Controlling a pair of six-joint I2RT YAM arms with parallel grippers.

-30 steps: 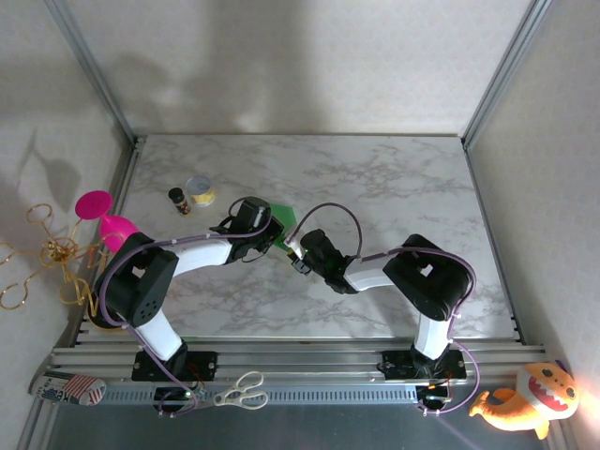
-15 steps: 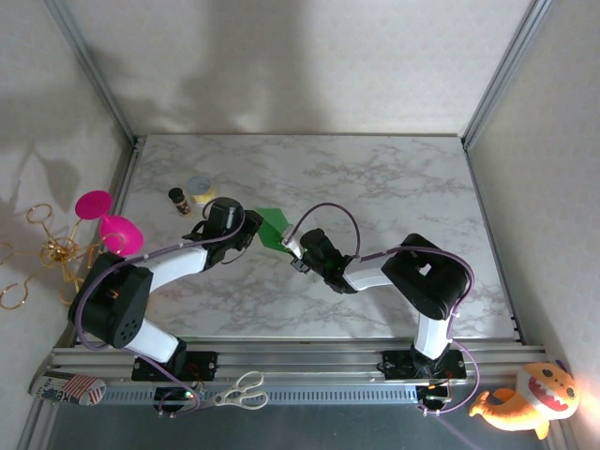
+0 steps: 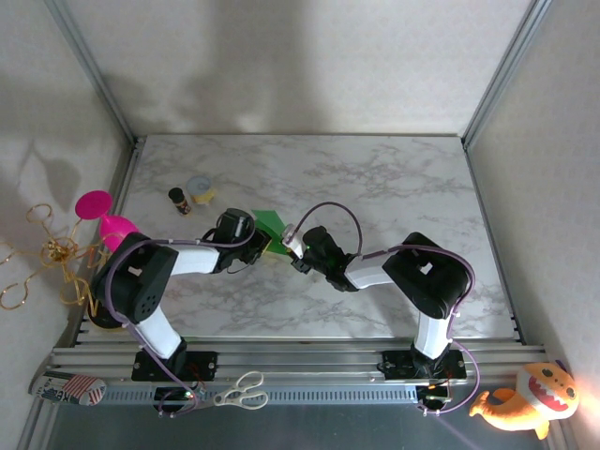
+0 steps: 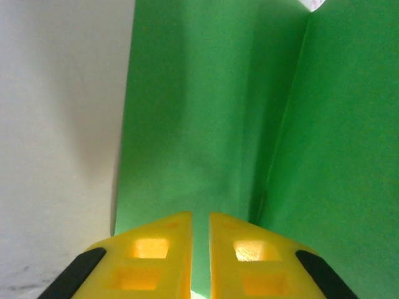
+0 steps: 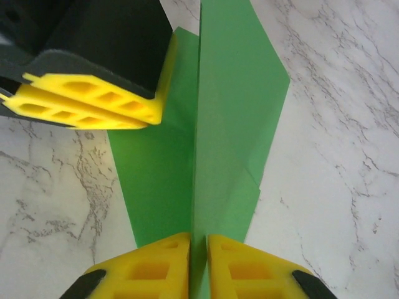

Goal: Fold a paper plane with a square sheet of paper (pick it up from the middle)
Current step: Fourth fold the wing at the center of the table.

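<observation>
a white marble counter (image 3: 375,178) with grey veins carries a small dark bottle (image 3: 176,200) and a round tin (image 3: 199,189) just beside each other near its far left corner, and the creased green paper (image 3: 268,223) sits low over its middle.

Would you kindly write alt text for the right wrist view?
Folded green paper, creased down its middle, sits over the marble table, its near end loose between the right gripper's yellow fingers. The left gripper meets its left flap at upper left.
</observation>
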